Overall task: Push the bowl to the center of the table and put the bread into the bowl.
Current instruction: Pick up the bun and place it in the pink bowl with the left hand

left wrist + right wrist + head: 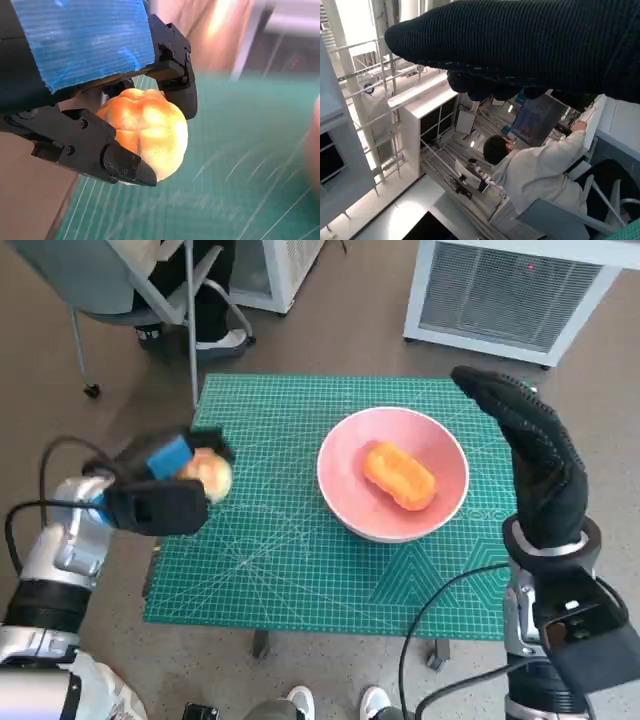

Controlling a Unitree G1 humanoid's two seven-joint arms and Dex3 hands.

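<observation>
A pink bowl (392, 475) sits right of the middle of the green mat (290, 540), with an orange oblong bread piece (399, 476) lying inside it. My left hand (165, 485) hovers over the mat's left edge and grips a round, pale golden bun (210, 476); in the left wrist view the bun (145, 130) is clamped between black fingers (120, 162). My right hand (530, 455) is raised beside the bowl's right rim, fingers stretched out, holding nothing. The right wrist view shows the glove (530, 45) and the room behind it.
A white cabinet with a grille (510, 295) stands past the table's far right. A chair (130, 290) with a seated person's legs (205, 300) is at the far left. Feet (335, 702) show below the table's near edge. Cables (450, 600) hang by my right arm.
</observation>
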